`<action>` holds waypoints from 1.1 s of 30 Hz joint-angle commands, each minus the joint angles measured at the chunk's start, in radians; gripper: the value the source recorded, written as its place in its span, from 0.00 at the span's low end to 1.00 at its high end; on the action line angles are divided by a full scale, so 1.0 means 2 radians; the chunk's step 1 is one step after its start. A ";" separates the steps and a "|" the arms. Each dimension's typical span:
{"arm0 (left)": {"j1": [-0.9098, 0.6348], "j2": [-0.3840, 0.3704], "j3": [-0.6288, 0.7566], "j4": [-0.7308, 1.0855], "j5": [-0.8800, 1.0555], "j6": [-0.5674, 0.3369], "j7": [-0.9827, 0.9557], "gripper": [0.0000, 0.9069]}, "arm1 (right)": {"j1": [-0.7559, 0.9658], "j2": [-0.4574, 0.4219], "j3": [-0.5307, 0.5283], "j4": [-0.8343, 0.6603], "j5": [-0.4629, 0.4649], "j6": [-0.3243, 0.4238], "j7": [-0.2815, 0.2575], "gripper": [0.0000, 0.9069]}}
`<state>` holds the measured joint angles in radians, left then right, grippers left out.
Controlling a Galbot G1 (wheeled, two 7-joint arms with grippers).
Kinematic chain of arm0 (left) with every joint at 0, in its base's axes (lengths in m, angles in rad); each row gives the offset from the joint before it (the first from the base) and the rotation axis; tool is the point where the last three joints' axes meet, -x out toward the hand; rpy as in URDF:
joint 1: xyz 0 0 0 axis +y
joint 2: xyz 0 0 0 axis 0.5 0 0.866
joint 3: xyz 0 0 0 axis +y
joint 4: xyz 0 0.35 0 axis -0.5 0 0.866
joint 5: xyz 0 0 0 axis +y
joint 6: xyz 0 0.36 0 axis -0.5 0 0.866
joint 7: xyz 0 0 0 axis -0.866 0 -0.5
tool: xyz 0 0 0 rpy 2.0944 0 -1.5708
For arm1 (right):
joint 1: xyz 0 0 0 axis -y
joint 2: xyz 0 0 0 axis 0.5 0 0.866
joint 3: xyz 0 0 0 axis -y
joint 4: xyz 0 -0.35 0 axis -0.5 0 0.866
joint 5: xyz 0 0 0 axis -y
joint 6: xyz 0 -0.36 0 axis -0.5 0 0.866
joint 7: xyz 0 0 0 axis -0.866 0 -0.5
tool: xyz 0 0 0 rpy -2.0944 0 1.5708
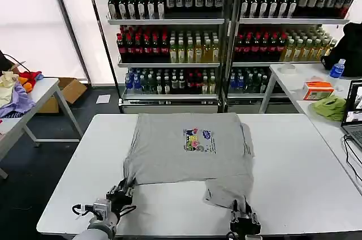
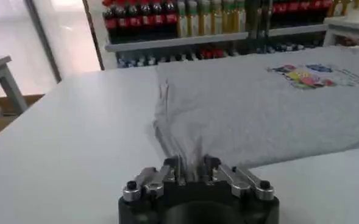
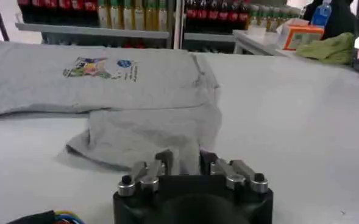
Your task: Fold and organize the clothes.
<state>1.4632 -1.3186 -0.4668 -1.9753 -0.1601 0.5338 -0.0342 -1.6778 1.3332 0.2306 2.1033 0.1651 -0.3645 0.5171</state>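
A light grey shirt (image 1: 186, 149) lies print-side up on the white tabletop (image 1: 294, 166), roughly midway between the left and right edges and reaching from near the far edge toward the near one. A small multicoloured chest print (image 1: 198, 140) sits around the middle of the cloth. The shirt is partly folded: its near left portion ends in a straight hem line, while a flap of grey fabric hangs further down toward the near edge on the right side.

The left gripper (image 1: 120, 190) is at the shirt's near left corner, close to the near edge of the tabletop. In the left wrist view its fingers (image 2: 174, 170) are pressed together on a bunched ridge of the grey cloth, which rises in a pinched crease between them.

The right gripper (image 1: 244, 216) is at the near edge of the tabletop, at the bottom of the hanging flap. In the right wrist view the fabric edge lies between its fingers (image 3: 164, 159); they appear to be pinching it, though the contact is hard to make out.

Behind the table stand shelves of bottled drinks (image 1: 169, 47)
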 commanded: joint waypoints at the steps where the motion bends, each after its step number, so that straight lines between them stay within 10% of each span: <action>1: 0.004 0.000 0.001 0.003 0.000 0.012 0.000 0.01 | 0.000 0.000 0.000 0.003 0.001 0.022 -0.010 0.00; 15: -0.004 -0.016 -0.006 -0.051 -0.020 -0.046 0.005 0.00 | 0.046 0.011 0.066 0.059 -0.022 0.051 -0.059 0.00; 33: -0.164 -0.005 0.014 0.086 -0.056 -0.091 -0.006 0.00 | 0.247 -0.006 0.079 -0.083 0.008 0.033 -0.106 0.00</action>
<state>1.2362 -1.3296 -0.4390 -1.8876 -0.2590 0.3780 -0.0433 -1.3580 1.3265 0.3836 2.0447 0.1724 -0.2970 0.3363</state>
